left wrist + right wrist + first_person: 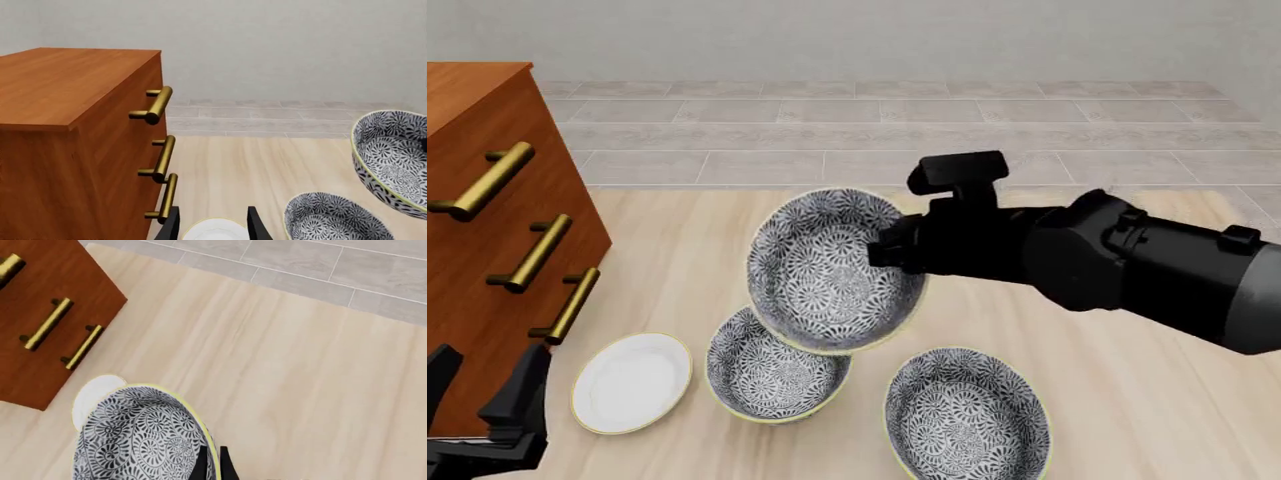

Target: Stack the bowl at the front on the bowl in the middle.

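The bowl at the front (827,270) hangs tilted in the air, its floral inside facing the camera. My right gripper (888,250) is shut on its right rim; the right wrist view shows the fingers (202,465) pinching the cream rim of this bowl (143,440). Just below and partly behind it, the bowl in the middle (771,378) rests on the table. Both bowls show in the left wrist view, the lifted one (393,160) and the resting one (337,217). My left gripper (487,390) is open and empty at the front left, beside the white plate (215,231).
A third floral bowl (968,415) sits at the front right. The white plate (631,382) lies left of the bowls. A wooden drawer cabinet (481,230) with brass handles (534,255) stands along the left. The table ends at a tiled floor (881,130) behind.
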{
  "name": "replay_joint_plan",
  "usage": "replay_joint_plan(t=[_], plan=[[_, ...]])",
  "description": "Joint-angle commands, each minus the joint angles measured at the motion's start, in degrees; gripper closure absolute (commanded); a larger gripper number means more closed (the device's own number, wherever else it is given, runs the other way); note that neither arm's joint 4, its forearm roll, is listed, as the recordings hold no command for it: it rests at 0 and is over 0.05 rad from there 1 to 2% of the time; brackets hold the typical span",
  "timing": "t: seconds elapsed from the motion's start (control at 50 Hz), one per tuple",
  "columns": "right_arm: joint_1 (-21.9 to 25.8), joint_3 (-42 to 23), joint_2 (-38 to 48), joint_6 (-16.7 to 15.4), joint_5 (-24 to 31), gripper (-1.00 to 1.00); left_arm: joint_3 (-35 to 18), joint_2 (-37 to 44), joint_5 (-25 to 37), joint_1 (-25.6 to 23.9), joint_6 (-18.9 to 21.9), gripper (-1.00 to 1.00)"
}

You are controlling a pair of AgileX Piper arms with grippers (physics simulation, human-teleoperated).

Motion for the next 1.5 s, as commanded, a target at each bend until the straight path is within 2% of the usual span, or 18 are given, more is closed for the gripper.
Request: replay_joint_plan(t=[0.02, 0.4, 0.62, 1.02, 1.08, 1.18, 1.5], plan=[[3.2, 0.2, -0.9, 1.5, -0.2, 1.00, 0.0, -0.5, 0.4, -0.3, 0.0, -1.00], [8.2, -1.7, 1.9, 3.0, -0.4, 1.00, 0.0, -3.6, 2.5, -0.7, -0.1, -1.00], [12.0, -2.3, 3.3, 5.4, -1.0, 1.00, 0.0, -3.8, 2.6, -0.7, -0.2, -1.00], [11.4, -2.8, 6.3, 4.7, -2.1, 1.00, 0.0, -3.7, 2.6, -0.5, -0.2, -1.00], [11.1, -2.9, 6.8, 4.7, -2.3, 1.00, 0.0, -3.5, 2.7, -0.2, 1.1, -1.00], [10.4, -3.2, 7.9, 4.7, -2.8, 1.00, -0.1, -5.8, 4.1, -1.1, -0.5, -1.00], [7.2, -4.2, 12.9, 3.6, -4.6, 1.00, 0.0, -4.3, 3.1, -0.8, -0.7, -1.00]])
